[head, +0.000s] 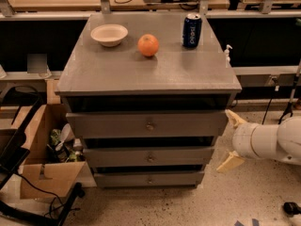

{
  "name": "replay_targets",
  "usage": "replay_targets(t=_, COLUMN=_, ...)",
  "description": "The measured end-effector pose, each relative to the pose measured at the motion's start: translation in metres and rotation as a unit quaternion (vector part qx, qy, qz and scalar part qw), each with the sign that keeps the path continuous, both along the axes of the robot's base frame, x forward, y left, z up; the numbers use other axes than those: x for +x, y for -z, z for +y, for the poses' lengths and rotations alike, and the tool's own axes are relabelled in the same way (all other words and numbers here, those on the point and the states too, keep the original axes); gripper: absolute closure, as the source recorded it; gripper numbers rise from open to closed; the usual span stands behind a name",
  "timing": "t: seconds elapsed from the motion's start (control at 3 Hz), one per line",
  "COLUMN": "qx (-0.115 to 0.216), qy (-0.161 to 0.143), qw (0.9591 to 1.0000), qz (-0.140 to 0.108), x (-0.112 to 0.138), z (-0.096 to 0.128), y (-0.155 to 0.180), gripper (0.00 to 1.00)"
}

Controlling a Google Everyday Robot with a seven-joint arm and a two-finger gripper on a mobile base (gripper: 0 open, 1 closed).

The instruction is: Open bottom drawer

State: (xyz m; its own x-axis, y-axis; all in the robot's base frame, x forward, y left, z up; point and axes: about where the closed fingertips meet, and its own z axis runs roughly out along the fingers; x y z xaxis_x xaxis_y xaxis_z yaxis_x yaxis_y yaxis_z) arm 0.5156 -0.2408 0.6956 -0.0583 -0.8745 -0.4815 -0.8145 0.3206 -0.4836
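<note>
The grey cabinet (150, 74) has three wide drawers. The bottom drawer (149, 179) is the lowest, with a flat grey front and a small round knob (150, 180) at its centre; its front sits in line with the cabinet, shut. My gripper (231, 140) is at the cabinet's right side, level with the middle drawer (149, 156), on a white arm (275, 142) coming in from the right. Its two cream fingers (230, 161) are spread wide apart and hold nothing. It is apart from the bottom drawer's knob, to the right and above.
On the cabinet top stand a white bowl (109, 34), an orange (148, 45) and a blue can (192, 30). An open cardboard box (44, 159) with clutter sits on the floor at the left. A black frame (19, 164) lies by it. Benches run behind.
</note>
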Motion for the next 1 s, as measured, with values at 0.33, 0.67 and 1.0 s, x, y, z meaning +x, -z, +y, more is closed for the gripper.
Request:
replay_targets(t=0.33, qx=-0.035, qy=0.011, qw=0.9992, qz=-0.012, x=0.011, z=-0.007, y=0.038, gripper=0.0)
replay_targets(t=0.67, qx=-0.046, qy=0.049, qw=0.9978, qz=-0.004, x=0.018, z=-0.008, y=0.077, gripper=0.0)
replay_targets(t=1.0, qx=-0.043, qy=0.056, qw=0.9975, qz=-0.008, x=0.023, z=-0.006, y=0.077, gripper=0.0)
